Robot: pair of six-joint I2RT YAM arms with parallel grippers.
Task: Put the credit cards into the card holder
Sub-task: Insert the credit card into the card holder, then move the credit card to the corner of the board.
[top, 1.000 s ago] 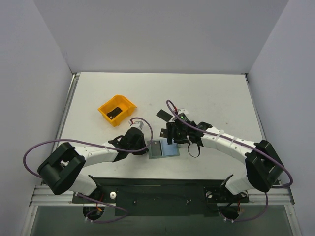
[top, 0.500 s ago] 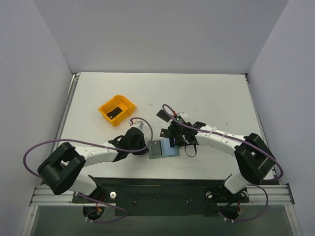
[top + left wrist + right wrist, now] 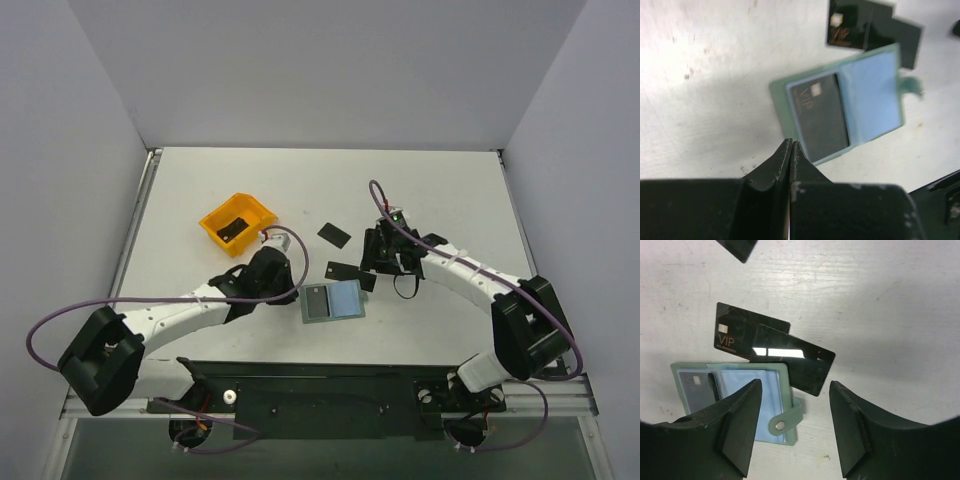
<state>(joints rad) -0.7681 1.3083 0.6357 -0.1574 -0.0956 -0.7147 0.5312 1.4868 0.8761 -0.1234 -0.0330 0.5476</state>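
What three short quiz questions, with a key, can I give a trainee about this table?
1. True or false: the wallet lies open.
2. How many black cards lie outside the wallet and the orange bin?
3. The orange bin holds: A a card, B a pen, C nothing.
Key: 1 true; 2 three; 3 A.

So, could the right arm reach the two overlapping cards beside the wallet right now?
Probably yes: its open fingers face the cards from just above, and nothing lies between them.
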